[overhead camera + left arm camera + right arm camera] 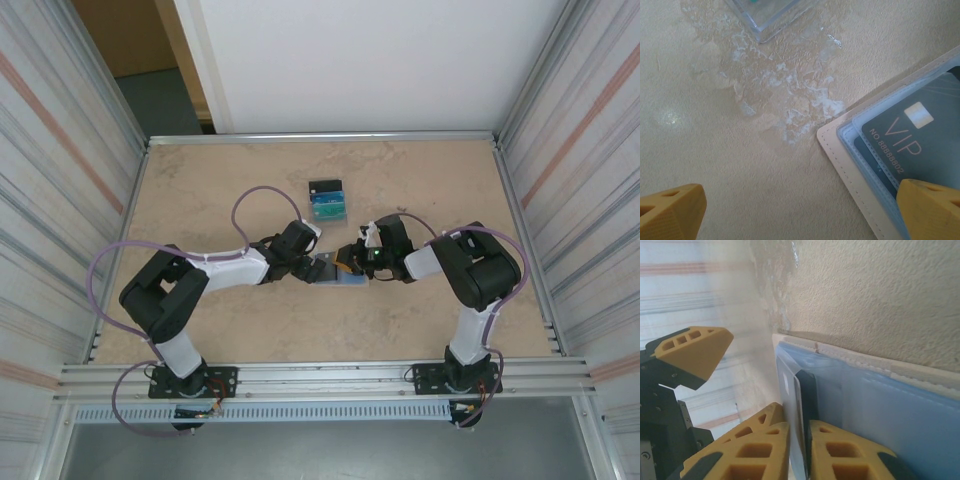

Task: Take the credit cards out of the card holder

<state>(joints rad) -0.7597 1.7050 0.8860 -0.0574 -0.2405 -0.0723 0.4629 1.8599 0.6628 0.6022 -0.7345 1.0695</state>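
Pinching dark credit card (807,392) edge, bottom centre, with near-closed right gripper (799,452), inside open card holder (920,415); left gripper (800,215) spread wide, empty, lower frame.

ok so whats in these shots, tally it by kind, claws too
yellow-fingered claws: 2 (left claw, right claw)
tan folding card holder, pale blue inside: 1
dark grey plastic VIP card: 1
clear plastic box: 1
total of these: 5
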